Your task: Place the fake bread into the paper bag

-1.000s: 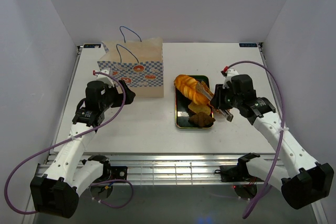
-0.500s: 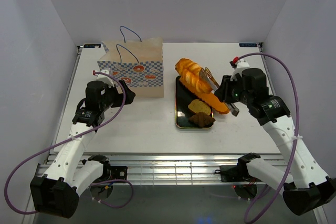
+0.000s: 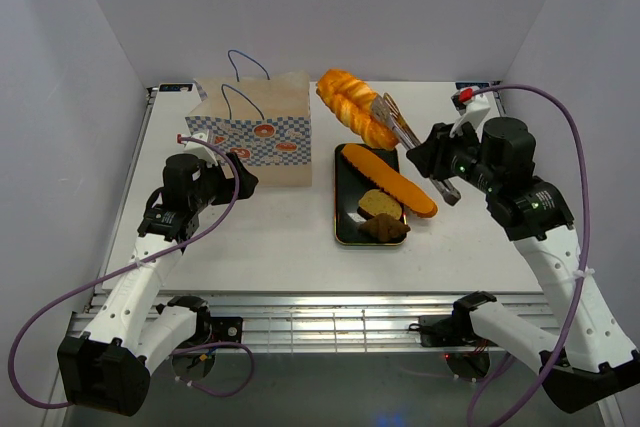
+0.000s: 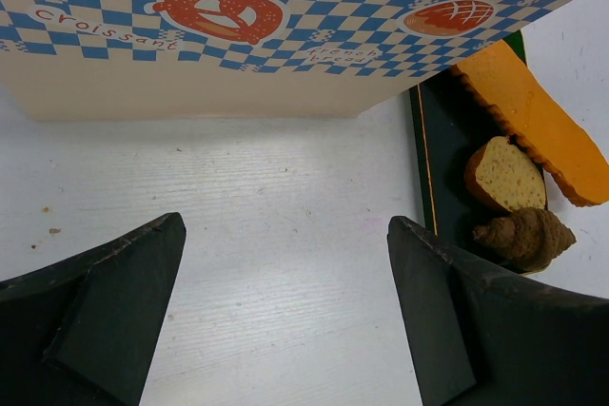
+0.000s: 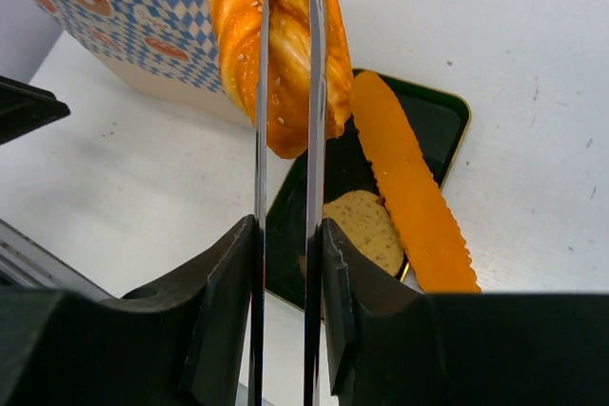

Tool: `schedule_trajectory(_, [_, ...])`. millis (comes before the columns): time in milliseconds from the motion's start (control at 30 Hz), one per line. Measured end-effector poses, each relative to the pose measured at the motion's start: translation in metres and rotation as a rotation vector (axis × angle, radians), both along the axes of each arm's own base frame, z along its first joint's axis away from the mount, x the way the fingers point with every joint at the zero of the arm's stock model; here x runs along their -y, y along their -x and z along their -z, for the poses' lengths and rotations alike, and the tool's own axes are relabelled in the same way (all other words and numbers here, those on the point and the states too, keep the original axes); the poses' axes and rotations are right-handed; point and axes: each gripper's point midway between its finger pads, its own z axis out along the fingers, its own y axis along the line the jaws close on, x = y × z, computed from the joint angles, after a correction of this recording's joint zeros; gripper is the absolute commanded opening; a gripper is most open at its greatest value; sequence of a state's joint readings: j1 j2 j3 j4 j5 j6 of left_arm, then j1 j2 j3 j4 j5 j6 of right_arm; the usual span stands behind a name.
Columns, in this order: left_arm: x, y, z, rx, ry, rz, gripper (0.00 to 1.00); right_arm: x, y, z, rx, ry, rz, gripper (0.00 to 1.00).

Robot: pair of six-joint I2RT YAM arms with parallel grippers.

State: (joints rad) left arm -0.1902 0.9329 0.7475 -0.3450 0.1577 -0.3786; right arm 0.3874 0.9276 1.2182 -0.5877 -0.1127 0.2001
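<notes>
**Loaf up in the tongs, beside the bag**

Nearest us on the table sits the tray. It carries a brown croissant at its near end, a pale slice just behind that, and an orange baguette lying slantwise, its near end past the tray's right rim.

A little farther out we find both claws. The left claw hangs low over the table with its fingers spread wide and nothing between them, facing the bag's checkered band. The right claw is squeezed tight on the handles of the tongs. The tong blades are pinched on a golden twisted loaf, which is held in the air, off the tray.

Farthest back stands the bag, upright, mouth open. From above, the loaf shows just beside the bag's right top corner, not inside it.
</notes>
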Motion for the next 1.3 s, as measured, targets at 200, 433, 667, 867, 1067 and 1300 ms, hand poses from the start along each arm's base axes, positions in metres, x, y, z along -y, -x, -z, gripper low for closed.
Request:
schedule_trajectory(200, [0.0, 0.0, 0.0, 0.0, 0.0, 0.0, 0.98, -0.014, -0.009, -0.028, 0.063, -0.041, -0.055, 0.21])
schedule_trajectory(433, [0.0, 0.0, 0.0, 0.0, 0.0, 0.0, 0.98, -0.036, -0.019, -0.05, 0.122, -0.059, -0.167, 0.21])
schedule_trajectory(667, [0.0, 0.0, 0.0, 0.0, 0.0, 0.001, 0.98, -0.061, -0.021, -0.07, 0.192, -0.085, -0.331, 0.23])
schedule_trajectory(867, [0.0, 0.0, 0.0, 0.001, 0.001, 0.001, 0.98, -0.08, -0.036, -0.081, 0.219, -0.091, -0.415, 0.23])
schedule_trajectory(1067, [0.001, 0.0, 0.0, 0.0, 0.003, 0.005, 0.98, -0.096, -0.061, -0.081, 0.211, -0.079, -0.463, 0.24])
schedule_trajectory(1300, [0.001, 0.0, 0.0, -0.001, 0.004, 0.007, 0.98, -0.113, -0.081, -0.081, 0.209, -0.079, -0.514, 0.24])
